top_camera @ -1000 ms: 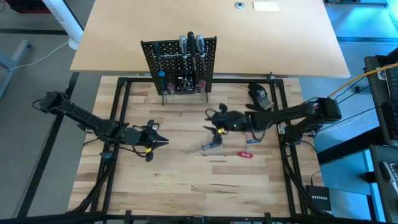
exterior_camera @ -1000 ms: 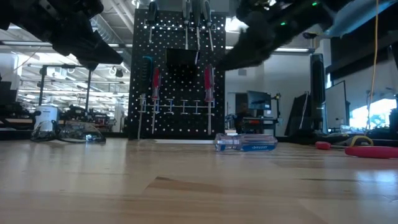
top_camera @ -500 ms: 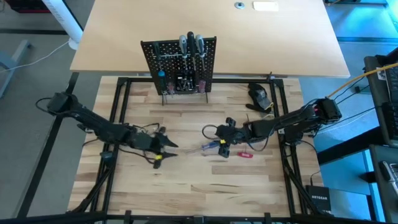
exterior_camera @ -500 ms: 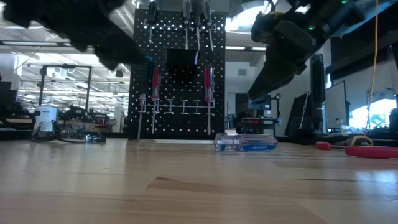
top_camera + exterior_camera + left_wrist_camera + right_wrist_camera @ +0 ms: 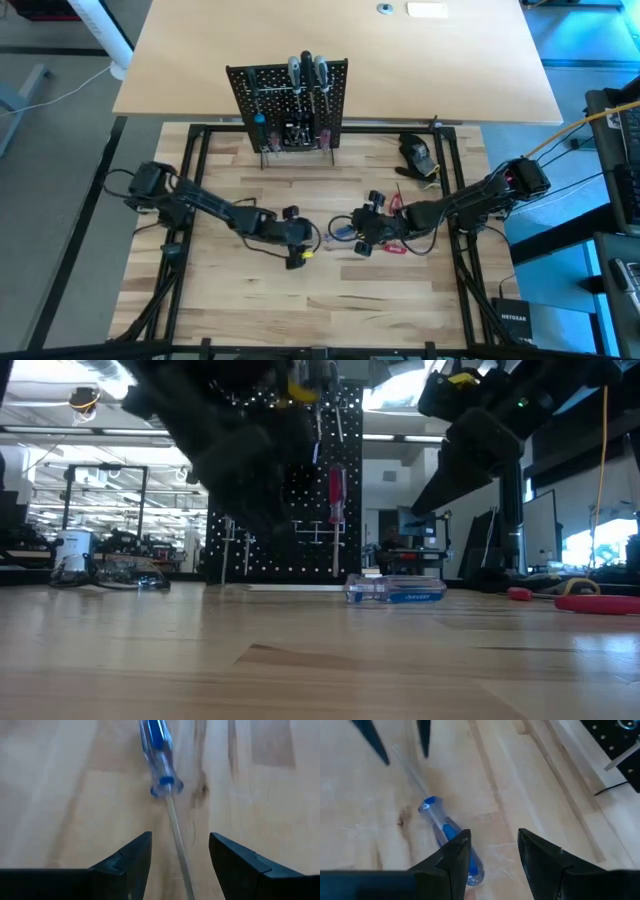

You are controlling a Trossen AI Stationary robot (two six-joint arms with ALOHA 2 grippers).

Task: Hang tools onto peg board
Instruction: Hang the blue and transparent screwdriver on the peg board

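Pale wooden planks make up your surface (image 5: pixel 400 300), framed by dark rails, with a larger tan tabletop (image 5: pixel 200 50) beyond the peg board (image 5: pixel 288 105). That peg board stands upright at the far edge, several tools already hanging on it, a red-handled one (image 5: pixel 337 492) plain in the low view. Behind it the low view shows an open workshop with ceiling lights, shelving and monitors.

Your two grippers meet over one blue-handled screwdriver (image 5: pixel 160 750) lying flat mid-surface. The left gripper (image 5: pixel 180 857) has its fingers about half open, and the silver shaft runs between them, toward the camera, handle pointing away. The right gripper (image 5: pixel 490 852) comes from the opposite side with its fingers parted and nothing between them; the handle lies just off its left finger (image 5: pixel 452 855), partly hidden by it.

You appear to be at the pick-up. Judging from the wrist view, the thin shaft gives a poor hold, so carry the left gripper forward until the fingers straddle the handle near its collar, then lower and close squarely across it. Keep the right gripper clear, or use it only to steady the handle; both arms are close and could collide.

A red tool (image 5: pixel 395 247) lies just beside the right gripper, and a dark rounded lump (image 5: pixel 418 152) sits well behind it, near the rail.
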